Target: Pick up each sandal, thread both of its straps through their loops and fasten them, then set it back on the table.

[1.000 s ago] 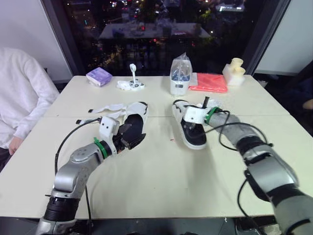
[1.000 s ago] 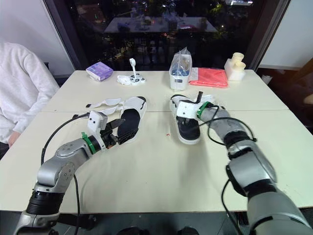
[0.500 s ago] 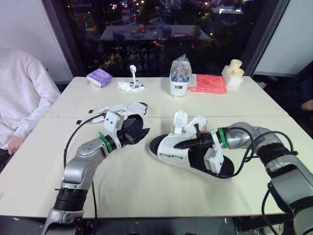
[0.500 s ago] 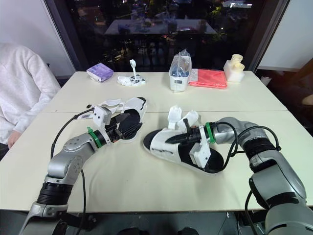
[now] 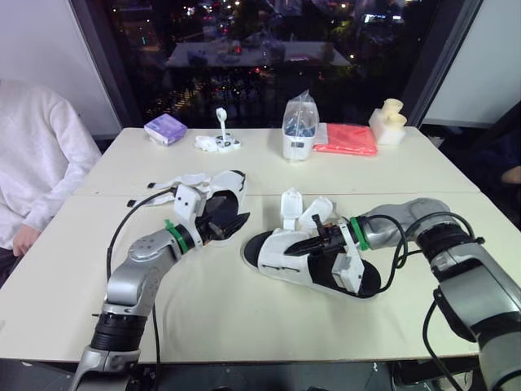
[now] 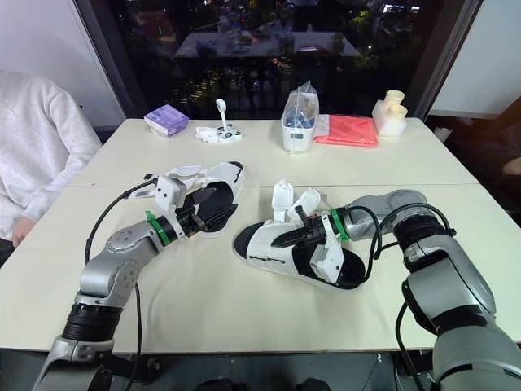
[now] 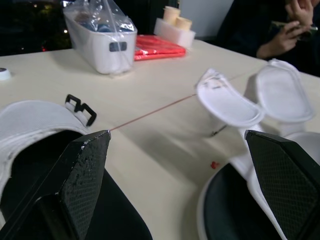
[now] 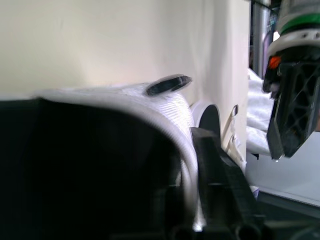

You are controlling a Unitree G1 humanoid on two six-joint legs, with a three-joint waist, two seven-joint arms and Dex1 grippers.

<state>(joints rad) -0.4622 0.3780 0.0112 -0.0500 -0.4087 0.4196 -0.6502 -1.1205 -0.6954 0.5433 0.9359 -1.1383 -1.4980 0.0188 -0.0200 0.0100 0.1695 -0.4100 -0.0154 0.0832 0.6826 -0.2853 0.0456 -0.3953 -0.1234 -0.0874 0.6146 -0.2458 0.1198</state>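
- Head camera, the robot's left: the left sandal (image 5: 218, 205) lies flat on the counter (image 5: 244, 326), with its straps spread open toward the far left. The left end effector (image 5: 230, 225) sits at the sandal's near edge with its fingers apart, gripping nothing.
- Head camera, middle: the right sandal (image 5: 308, 265) lies near the centre of the counter, close beside the left sandal but apart from it. Its two white straps (image 5: 291, 208) stand up unfastened on the far side. The right end effector (image 5: 303, 244) reaches in from the right and is clamped on the sandal's white upper. I cannot tell whether the sole rests fully on the counter.
- Head camera, far side: a tub (image 5: 299, 130) with a clear bag in it, a red cloth (image 5: 348, 138) and a purple pack (image 5: 165, 127). A person in a white sleeve (image 5: 41, 171) sits at the left edge.
- Left wrist view: the two black fingers (image 7: 85, 170) stand wide apart over bare counter. The left sandal's black footbed and a black loop (image 7: 80, 109) lie by one finger, and the right sandal's upright straps are ahead. A person's hand (image 7: 295, 15) shows beyond.
- Right wrist view: one black finger (image 8: 215, 165) presses against the woven white upper (image 8: 150, 107) of the right sandal. The left end effector shows beyond it.
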